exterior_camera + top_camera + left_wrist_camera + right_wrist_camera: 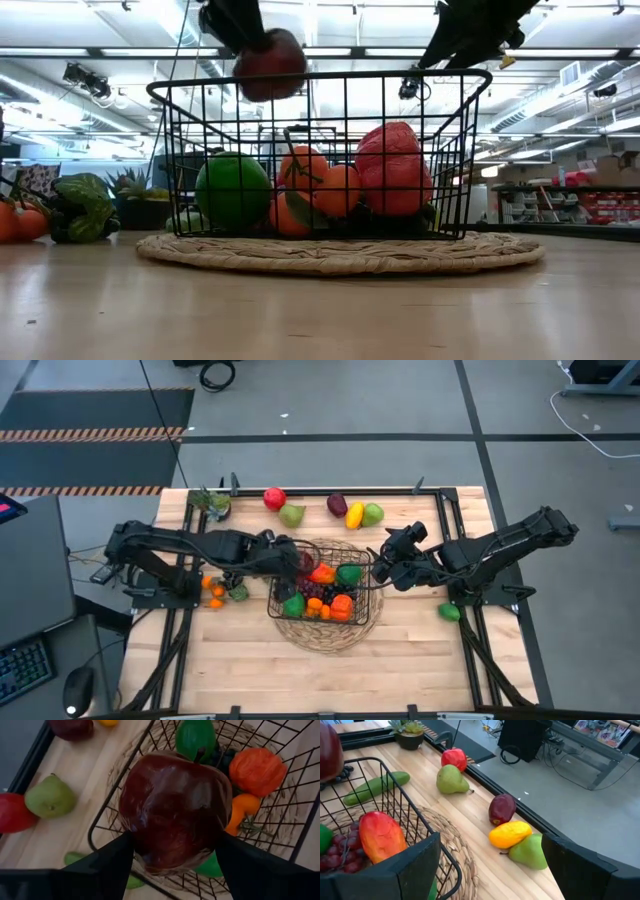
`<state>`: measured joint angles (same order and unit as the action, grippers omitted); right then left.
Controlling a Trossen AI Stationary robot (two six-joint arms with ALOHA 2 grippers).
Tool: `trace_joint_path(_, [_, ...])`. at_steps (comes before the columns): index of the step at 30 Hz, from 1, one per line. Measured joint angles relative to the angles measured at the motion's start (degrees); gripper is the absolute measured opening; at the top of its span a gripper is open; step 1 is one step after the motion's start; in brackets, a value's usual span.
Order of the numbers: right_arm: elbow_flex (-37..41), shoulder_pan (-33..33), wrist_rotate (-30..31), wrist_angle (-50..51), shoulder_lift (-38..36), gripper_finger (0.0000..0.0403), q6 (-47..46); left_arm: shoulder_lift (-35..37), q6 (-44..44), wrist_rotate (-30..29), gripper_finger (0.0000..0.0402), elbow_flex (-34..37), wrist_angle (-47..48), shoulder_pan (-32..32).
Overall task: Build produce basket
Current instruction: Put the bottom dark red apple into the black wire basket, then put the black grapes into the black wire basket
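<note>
The black wire basket (322, 588) stands on a round wicker mat (325, 628) at mid table. It holds a mango (322, 573), grapes (318, 592), oranges (340, 605) and green fruit (349, 573). My left gripper (298, 560) is shut on a dark red apple (175, 810) over the basket's left rim; the low view shows the apple (268, 63) at rim height. My right gripper (385, 568) is open at the basket's right wall, with one finger (415, 865) next to the rim wire (439, 851). My left gripper pinches the dark red apple's two opposite sides (131, 837) between its fingers. The fingers come from the table's left, slanting down. The apple's stem (200, 754) points away from the gripper. The apple is lifted clear, above the basket's rim. My right gripper: I cannot tell whether its finger touches the basket's wire.
Along the far edge lie a red apple (274, 498), a green pear (292, 515), a plum (337, 505), a yellow fruit (354, 514) and another pear (372, 514). A potted plant (212, 502) stands far left. Oranges (215, 595) lie left, a cucumber (375, 787) near the basket, a green fruit (449, 612) right.
</note>
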<state>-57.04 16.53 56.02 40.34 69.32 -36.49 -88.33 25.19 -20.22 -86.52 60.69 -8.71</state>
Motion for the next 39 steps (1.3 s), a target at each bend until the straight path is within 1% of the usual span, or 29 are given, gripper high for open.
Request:
trace_joint_path(3, [0.0,0.0,-0.1,0.0,0.0,0.0349,0.0,-0.9,0.5,0.1,0.027,0.0,-0.2,-0.2])
trace_joint_path(8, [0.0,0.0,-0.2,0.0,0.0,0.0349,0.1,-1.0,6.4,0.1,0.027,0.0,-0.3,-0.2])
trace_joint_path(20, [0.0,0.0,-0.2,-0.3,0.0,0.0349,0.0,-1.0,5.6,0.2,0.0273,0.0,1.9,0.2])
trace_joint_path(23, [0.0,0.0,-0.2,-0.7,0.0,0.0349,0.1,-1.7,2.3,-0.4,0.029,0.0,2.9,-0.3])
trace_joint_path(28, [0.0,0.0,-0.2,-0.8,0.0,0.0349,0.2,-3.9,-1.7,-0.7,0.0344,0.0,3.9,-1.4])
trace_joint_path(33, [0.4,0.0,-0.2,-1.4,0.0,0.0349,0.5,-5.9,-2.2,-1.4,0.0392,0.1,3.5,-2.2])
trace_joint_path(35, [0.7,0.0,-0.2,-1.2,0.0,0.0349,0.5,-6.1,-1.9,-2.4,0.0397,0.0,3.4,-2.2])
trace_joint_path(39, [0.9,0.0,-0.2,-1.3,0.0,0.0349,0.5,-4.8,-2.0,-2.5,0.0393,0.0,5.5,-2.1])
